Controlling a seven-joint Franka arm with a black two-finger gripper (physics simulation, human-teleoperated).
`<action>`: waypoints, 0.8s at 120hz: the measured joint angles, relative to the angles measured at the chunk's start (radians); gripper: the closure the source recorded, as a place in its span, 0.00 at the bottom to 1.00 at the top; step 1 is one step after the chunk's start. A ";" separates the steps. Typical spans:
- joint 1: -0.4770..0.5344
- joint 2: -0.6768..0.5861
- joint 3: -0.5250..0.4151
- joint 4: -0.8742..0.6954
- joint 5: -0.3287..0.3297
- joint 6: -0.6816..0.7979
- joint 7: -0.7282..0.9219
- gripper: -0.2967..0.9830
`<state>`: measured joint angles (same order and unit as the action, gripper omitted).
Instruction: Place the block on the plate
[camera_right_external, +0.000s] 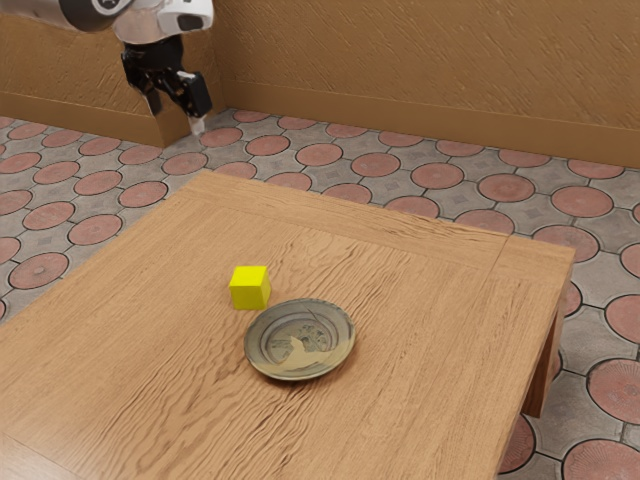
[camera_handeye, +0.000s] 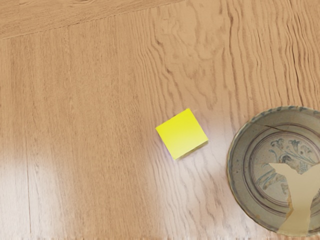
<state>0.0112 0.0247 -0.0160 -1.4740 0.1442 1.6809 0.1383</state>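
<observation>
While the black gripper (camera_right_external: 176, 116) hangs in the air well apart from everything on the wooden table (camera_right_external: 420, 300), its two fingers stand spread with nothing between them. The yellow block (camera_right_external: 249, 287) sits on the bare wood just beside the patterned grey-green plate (camera_right_external: 300, 340), toward the exterior view's left, and the wrist view shows a strip of tabletop between the two.
</observation>
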 joint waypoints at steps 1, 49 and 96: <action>0.000 0.000 -0.001 0.001 0.000 -0.004 0.000 0.23; 0.024 0.235 0.071 -0.061 -0.076 0.058 -0.149 0.23; -0.015 0.369 0.077 -0.148 -0.175 0.243 -0.304 0.23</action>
<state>-0.0033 0.3933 0.0605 -1.6223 -0.0312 1.9236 -0.1655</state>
